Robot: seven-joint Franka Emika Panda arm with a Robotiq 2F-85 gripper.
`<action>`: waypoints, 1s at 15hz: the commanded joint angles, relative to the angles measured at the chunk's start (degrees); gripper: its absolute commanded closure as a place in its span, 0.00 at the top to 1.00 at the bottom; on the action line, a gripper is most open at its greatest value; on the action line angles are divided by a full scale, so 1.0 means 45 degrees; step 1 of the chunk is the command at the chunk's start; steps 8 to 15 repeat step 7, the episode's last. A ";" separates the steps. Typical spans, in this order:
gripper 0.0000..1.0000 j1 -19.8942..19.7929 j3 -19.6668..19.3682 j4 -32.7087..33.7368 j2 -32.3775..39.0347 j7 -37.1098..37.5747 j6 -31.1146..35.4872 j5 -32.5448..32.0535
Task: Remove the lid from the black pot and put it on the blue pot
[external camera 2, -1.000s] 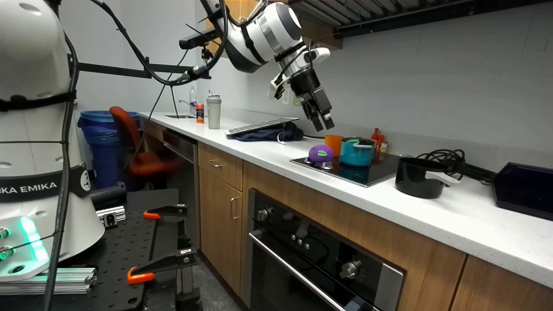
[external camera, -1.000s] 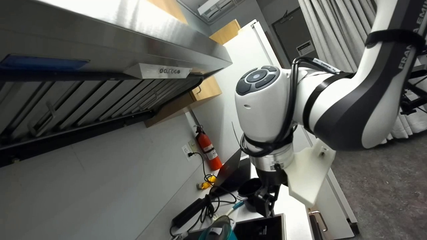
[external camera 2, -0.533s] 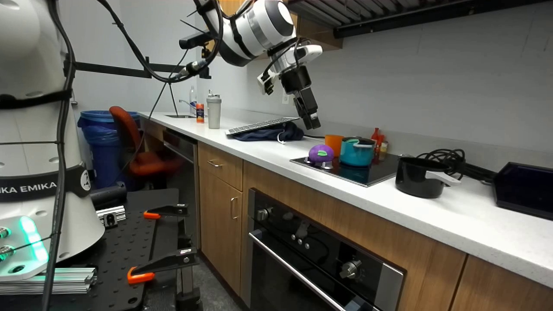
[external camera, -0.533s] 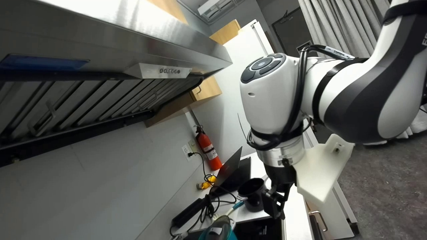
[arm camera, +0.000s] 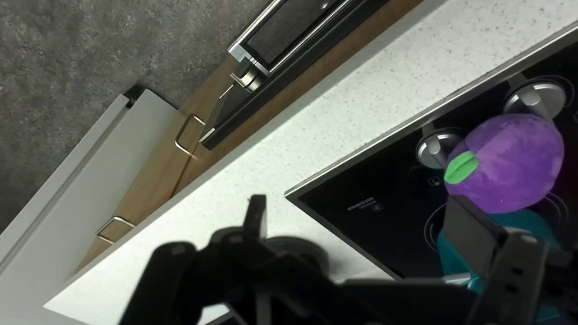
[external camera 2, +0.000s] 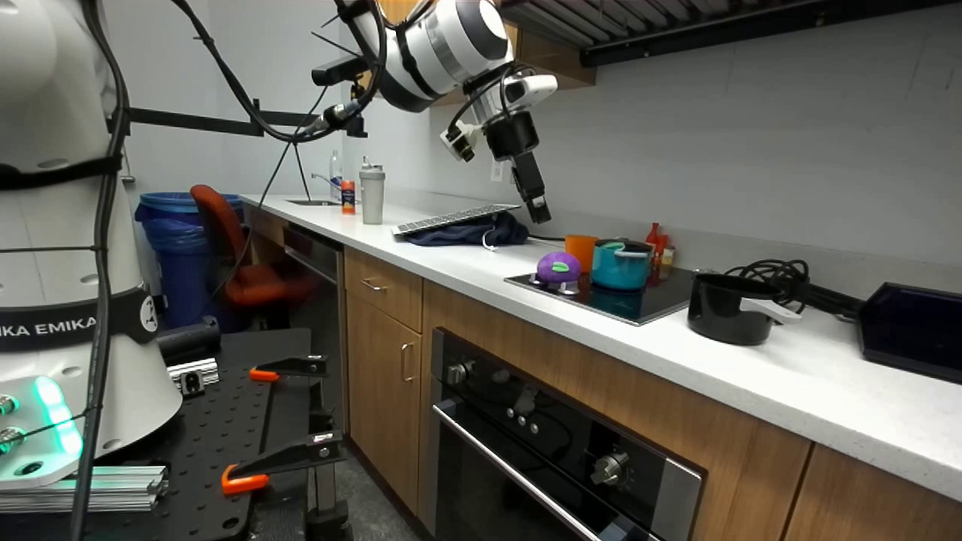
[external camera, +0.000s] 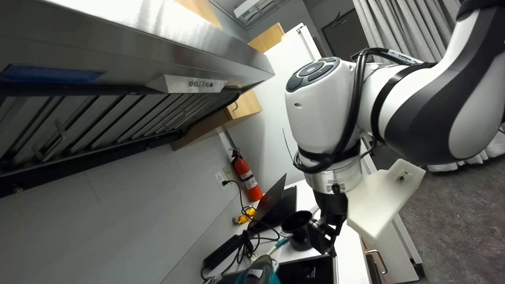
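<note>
The black pot (external camera 2: 725, 309) stands uncovered on the counter, and it also shows in an exterior view (external camera: 300, 234). In the wrist view the black pot (arm camera: 311, 253) is mostly hidden behind a finger. The blue pot (external camera 2: 621, 267) stands on the cooktop, with a dark, see-through lid (external camera 2: 625, 246) on top. The lid also shows on it in an exterior view (external camera: 258, 265). In the wrist view the blue pot (arm camera: 454, 250) is partly behind the other finger. My gripper (arm camera: 361, 203) is open and empty, high above the counter and apart from both pots; it shows in both exterior views (external camera: 326, 240) (external camera 2: 539, 213).
A purple plush (arm camera: 515, 162) lies by the knobs at the cooktop (arm camera: 356, 216). An orange cup (external camera 2: 581, 252) and red bottles (external camera 2: 654, 237) stand near the blue pot. Cables (external camera 2: 782, 278) and a dark tray (external camera 2: 913, 330) lie near the black pot. A range hood (external camera 2: 714, 22) hangs above.
My open gripper has moved left in an exterior view and right in an exterior view, and has turned a little. The motion is slight in the last half second. Pots and lid have not moved.
</note>
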 commanded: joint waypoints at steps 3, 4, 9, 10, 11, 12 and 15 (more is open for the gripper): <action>1.00 -0.0401 0.0390 -0.0009 -0.0060 0.0083 -0.0021 0.0037; 1.00 -0.0405 0.0390 -0.0010 -0.0064 0.0088 -0.0021 0.0037; 1.00 -0.0406 0.0392 -0.0013 -0.0064 0.0093 -0.0021 0.0037; 1.00 -0.0406 0.0392 -0.0013 -0.0064 0.0093 -0.0021 0.0037; 1.00 -0.0406 0.0392 -0.0013 -0.0064 0.0093 -0.0021 0.0037; 1.00 -0.0406 0.0392 -0.0013 -0.0064 0.0093 -0.0021 0.0037; 1.00 -0.0406 0.0392 -0.0013 -0.0064 0.0093 -0.0021 0.0037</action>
